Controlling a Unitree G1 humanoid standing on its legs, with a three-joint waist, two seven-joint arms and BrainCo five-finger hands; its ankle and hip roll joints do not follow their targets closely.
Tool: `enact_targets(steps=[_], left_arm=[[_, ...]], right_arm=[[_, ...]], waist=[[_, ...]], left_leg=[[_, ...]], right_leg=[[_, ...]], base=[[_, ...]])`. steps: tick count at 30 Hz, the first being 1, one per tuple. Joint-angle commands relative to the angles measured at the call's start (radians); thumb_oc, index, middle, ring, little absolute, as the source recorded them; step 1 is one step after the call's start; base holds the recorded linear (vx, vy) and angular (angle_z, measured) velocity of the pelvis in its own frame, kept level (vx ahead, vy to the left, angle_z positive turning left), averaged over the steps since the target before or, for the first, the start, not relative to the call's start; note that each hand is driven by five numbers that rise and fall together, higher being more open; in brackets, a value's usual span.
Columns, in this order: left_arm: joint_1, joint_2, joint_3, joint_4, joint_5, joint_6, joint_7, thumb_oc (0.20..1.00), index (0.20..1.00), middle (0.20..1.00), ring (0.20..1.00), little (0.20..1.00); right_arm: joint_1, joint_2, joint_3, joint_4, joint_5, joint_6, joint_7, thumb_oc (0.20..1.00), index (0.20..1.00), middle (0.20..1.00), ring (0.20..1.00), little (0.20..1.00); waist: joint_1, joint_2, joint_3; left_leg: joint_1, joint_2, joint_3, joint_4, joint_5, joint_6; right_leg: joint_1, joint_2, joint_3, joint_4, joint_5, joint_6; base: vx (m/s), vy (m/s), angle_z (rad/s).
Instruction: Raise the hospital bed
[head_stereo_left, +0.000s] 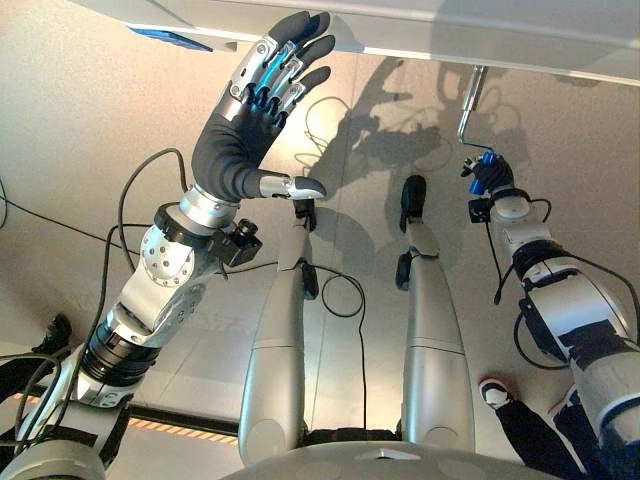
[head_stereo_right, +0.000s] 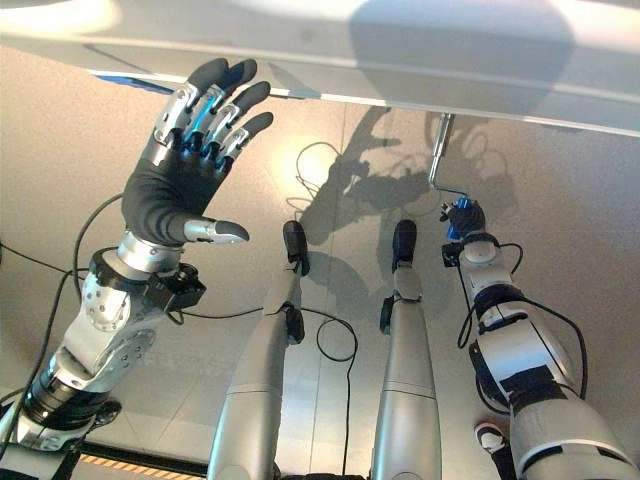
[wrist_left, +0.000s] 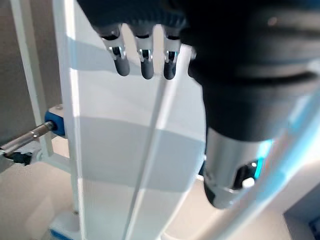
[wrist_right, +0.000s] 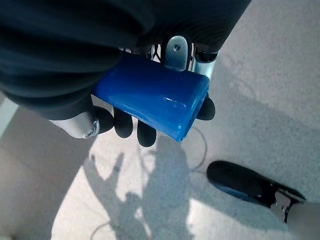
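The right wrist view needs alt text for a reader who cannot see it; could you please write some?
The robot's right hand is curled around the blue handle of the bed's crank, dark fingertips wrapping under it. Below lies a pale speckled floor with shadows.

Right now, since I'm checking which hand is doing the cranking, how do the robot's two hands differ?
The left hand is open, fingers straight and spread, raised beside the white bed frame, holding nothing. The right hand is shut, fingers curled round the blue plastic crank handle on its bent metal rod. Both wear dark ribbed covers.
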Motion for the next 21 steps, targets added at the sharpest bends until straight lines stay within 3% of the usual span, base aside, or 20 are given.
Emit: enact_targets(steps=[1, 8, 16, 21], left_arm=[[-0.006, -0.045, 0.028, -0.046, 0.025, -0.02, 0.022, 1.0, 1.0, 1.0, 1.0, 1.0], [-0.001, -0.077, 0.047, -0.047, 0.034, -0.01, 0.051, 1.0, 1.0, 1.0, 1.0, 1.0], [-0.004, -0.107, 0.05, -0.048, 0.052, -0.018, 0.075, 1.0, 1.0, 1.0, 1.0, 1.0], [-0.001, -0.118, 0.048, -0.049, 0.059, -0.033, 0.075, 1.0, 1.0, 1.0, 1.0, 1.0]], right_arm=[[0.004, 0.113, 0.103, 0.04, -0.156, 0.089, 0.027, 0.2, 0.2, 0.2, 0.2, 0.2], [-0.013, 0.247, 0.239, 0.003, -0.38, 0.122, 0.041, 0.2, 0.2, 0.2, 0.2, 0.2], [-0.052, 0.332, 0.332, -0.053, -0.496, 0.12, 0.048, 0.2, 0.2, 0.2, 0.2, 0.2], [-0.032, 0.397, 0.412, -0.149, -0.537, 0.085, 0.092, 0.2, 0.2, 0.2, 0.2, 0.2]], waist=[[0.012, 0.086, -0.012], [0.024, 0.095, -0.012], [0.039, 0.109, -0.012], [0.043, 0.109, -0.012]], left_leg=[[-0.024, -0.014, -0.005, 0.153, -0.147, 0.006], [-0.056, -0.02, -0.006, 0.154, -0.142, 0.007], [-0.065, -0.025, -0.009, 0.16, -0.141, 0.008], [-0.06, -0.026, -0.008, 0.159, -0.141, 0.008]], right_leg=[[0.019, 0.047, -0.056, -0.081, 0.051, 0.025], [-0.012, 0.039, -0.059, -0.075, 0.056, 0.029], [-0.025, 0.036, -0.059, -0.062, 0.053, 0.028], [-0.019, 0.035, -0.057, -0.064, 0.053, 0.028]], base=[[0.0, 0.0, 0.0], [0.0, 0.0, 0.0], [0.0, 0.009, 0.0], [0.0, 0.0, 0.0]])
